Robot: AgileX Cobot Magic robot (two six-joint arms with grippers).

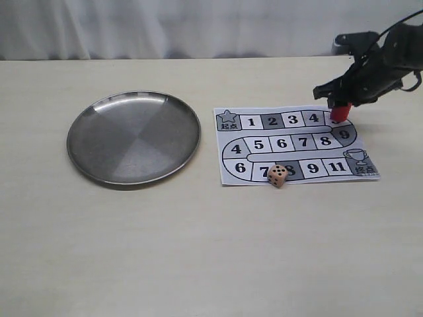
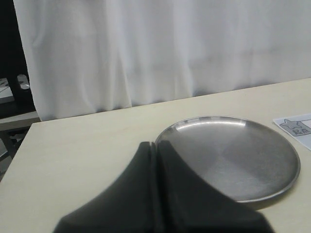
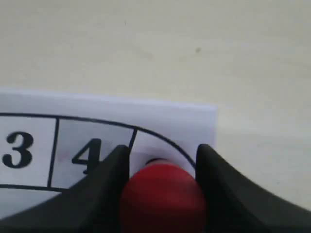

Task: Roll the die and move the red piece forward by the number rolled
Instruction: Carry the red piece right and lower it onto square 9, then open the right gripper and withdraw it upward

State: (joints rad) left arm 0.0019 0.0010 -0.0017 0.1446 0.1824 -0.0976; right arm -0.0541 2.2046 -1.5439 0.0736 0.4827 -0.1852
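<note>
The red piece (image 1: 340,113) is a small red cylinder at the square just past 4, at the right end of the top row of the paper game board (image 1: 228,176). My right gripper (image 1: 340,105) comes down from the far right and is shut on it. In the right wrist view the black fingers (image 3: 111,174) flank the red piece (image 3: 163,199) beside the printed 4 on the board (image 3: 146,104). The die (image 1: 278,176), a pale cube with black pips, rests at the board's near edge by squares 7 and 8. My left gripper (image 2: 156,144) is shut and holds nothing.
A round metal plate (image 1: 132,135) lies left of the board and holds nothing; the left wrist view shows this plate (image 2: 233,155) just beyond the left gripper, with a corner of the board (image 2: 296,128) past it. A white curtain hangs behind the table's far edge.
</note>
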